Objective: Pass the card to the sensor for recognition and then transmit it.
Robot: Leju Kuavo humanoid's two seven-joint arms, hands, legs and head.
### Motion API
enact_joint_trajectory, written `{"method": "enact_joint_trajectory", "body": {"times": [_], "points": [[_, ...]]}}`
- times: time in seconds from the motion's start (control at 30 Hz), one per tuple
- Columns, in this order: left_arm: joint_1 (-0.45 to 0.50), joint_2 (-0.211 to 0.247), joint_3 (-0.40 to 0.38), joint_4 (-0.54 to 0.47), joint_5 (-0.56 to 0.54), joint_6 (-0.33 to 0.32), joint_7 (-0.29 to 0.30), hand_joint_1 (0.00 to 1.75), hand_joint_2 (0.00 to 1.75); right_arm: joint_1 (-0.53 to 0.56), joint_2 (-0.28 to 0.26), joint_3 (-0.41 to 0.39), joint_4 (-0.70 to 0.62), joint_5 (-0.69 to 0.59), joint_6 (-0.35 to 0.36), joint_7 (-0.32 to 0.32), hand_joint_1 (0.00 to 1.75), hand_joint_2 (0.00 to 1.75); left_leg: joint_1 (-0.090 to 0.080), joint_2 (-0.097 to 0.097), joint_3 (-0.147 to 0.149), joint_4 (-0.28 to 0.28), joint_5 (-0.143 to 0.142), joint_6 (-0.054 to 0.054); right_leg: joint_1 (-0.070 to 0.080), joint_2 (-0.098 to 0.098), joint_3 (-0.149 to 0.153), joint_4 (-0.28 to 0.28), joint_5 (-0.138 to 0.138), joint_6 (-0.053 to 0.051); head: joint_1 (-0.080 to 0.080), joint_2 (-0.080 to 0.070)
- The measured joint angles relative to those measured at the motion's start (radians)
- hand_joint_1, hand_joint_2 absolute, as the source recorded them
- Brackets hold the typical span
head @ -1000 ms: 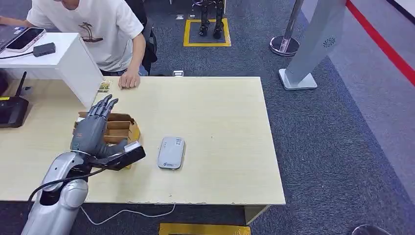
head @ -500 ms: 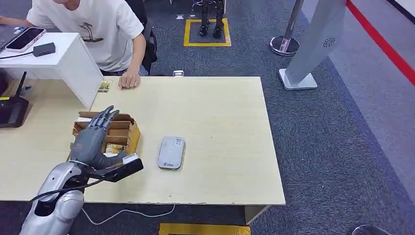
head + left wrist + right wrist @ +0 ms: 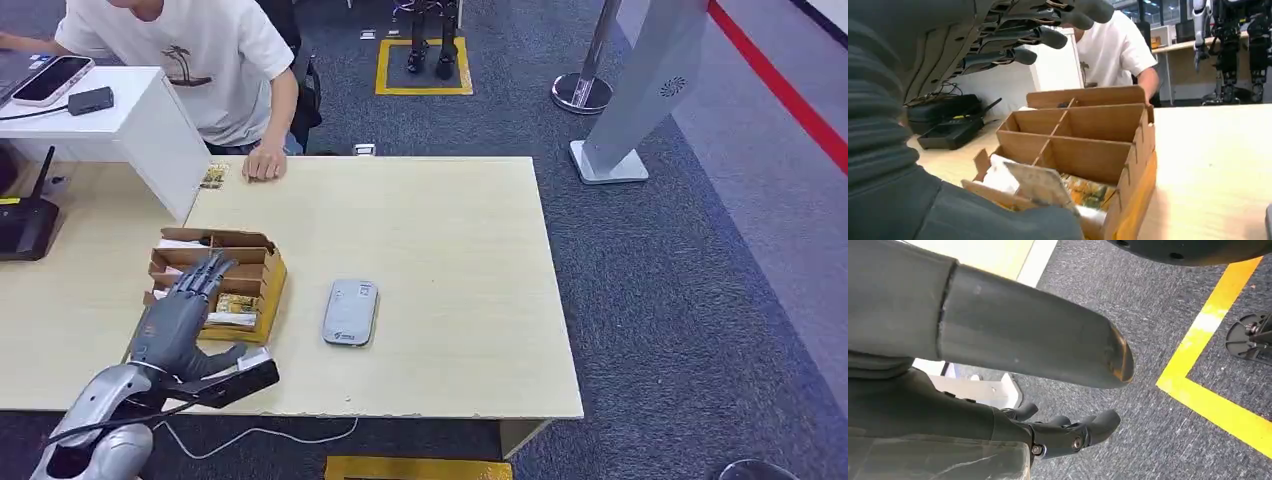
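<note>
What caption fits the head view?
Left hand open above the cardboard card box; grey card sensor beside it.

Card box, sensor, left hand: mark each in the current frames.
card box (image 3: 268, 282): head view, right outer wall.
sensor (image 3: 350, 312): head view, middle of its top face.
left hand (image 3: 172, 322): head view, back of the hand.

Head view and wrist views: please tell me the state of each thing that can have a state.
left hand: open, over the box, holding nothing
right hand: fingers curled, empty, above the floor
wooden box: open top, cards in its near compartment
card: leaning in the box
sensor: flat on the table, untouched
</note>
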Motion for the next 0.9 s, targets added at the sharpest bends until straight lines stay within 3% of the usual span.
{"method": "enact_joint_trajectory", "body": {"times": [0.53,0.73,0.9], "points": [[0.013,0.018,-0.013,-0.013,0.001,-0.003,0.0,0.0,1.75,0.0,0.0,-0.005,0.0,0.0,0.0,0.0,0.0,0.0,0.0,0.0,0.0,0.0,0.0,0.0,0.0,0.0,0.0,0.0,0.0,0.0,0.0,0.0],[0.067,0.039,-0.013,-0.044,-0.002,0.006,0.001,0.0,1.75,0.0,0.0,-0.007,0.0,0.0,0.0,0.0,0.0,0.0,0.0,0.0,0.0,0.0,0.0,0.0,0.0,0.0,0.0,0.0,0.0,0.0,0.0,0.0],[0.137,0.056,-0.003,-0.077,-0.097,0.022,0.061,0.0,1.75,0.001,0.0,-0.016,0.0,0.0,0.0,0.005,0.0,0.0,0.0,0.0,0.0,0.0,-0.001,0.0,0.0,0.0,0.0,0.0,-0.001,0.0,0.001,0.0]]}}
